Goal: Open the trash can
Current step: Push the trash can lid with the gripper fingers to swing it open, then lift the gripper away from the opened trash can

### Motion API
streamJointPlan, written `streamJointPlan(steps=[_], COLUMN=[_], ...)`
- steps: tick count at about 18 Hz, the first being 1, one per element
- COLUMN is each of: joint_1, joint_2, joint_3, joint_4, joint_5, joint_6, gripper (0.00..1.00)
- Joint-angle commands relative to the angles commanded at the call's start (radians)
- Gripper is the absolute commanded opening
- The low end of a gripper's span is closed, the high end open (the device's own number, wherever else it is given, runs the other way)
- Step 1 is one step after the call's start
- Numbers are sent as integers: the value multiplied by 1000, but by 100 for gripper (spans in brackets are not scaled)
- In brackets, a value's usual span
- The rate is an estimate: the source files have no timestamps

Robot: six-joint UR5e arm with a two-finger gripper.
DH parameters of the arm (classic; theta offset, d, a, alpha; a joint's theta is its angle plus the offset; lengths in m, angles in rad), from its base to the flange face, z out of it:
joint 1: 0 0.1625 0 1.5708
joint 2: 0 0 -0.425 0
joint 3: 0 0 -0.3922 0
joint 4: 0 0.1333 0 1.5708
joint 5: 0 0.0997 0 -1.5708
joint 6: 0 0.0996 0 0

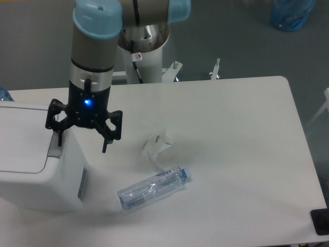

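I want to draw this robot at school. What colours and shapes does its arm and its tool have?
The arm is a thick silver-grey tube with a rounded light-blue cap on top and a black band lower down. The tool is black, with two thin jointed fingers like a claw, and a small blue light glows on its body. Behind stands a white base with a small red-and-white sticker.
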Motion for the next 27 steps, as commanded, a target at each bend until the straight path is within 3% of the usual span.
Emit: streamJointPlan(steps=[17, 21, 24, 27], joint_1=[-6, 89, 191, 288], joint_2=[-11, -11, -17, -64], joint_3=[12, 20, 15, 21], joint_4=[2, 12, 12, 20], joint_5=[0, 9, 11, 11], joint_6=[-3, 72, 239, 457], gripper=[100, 100, 100, 100])
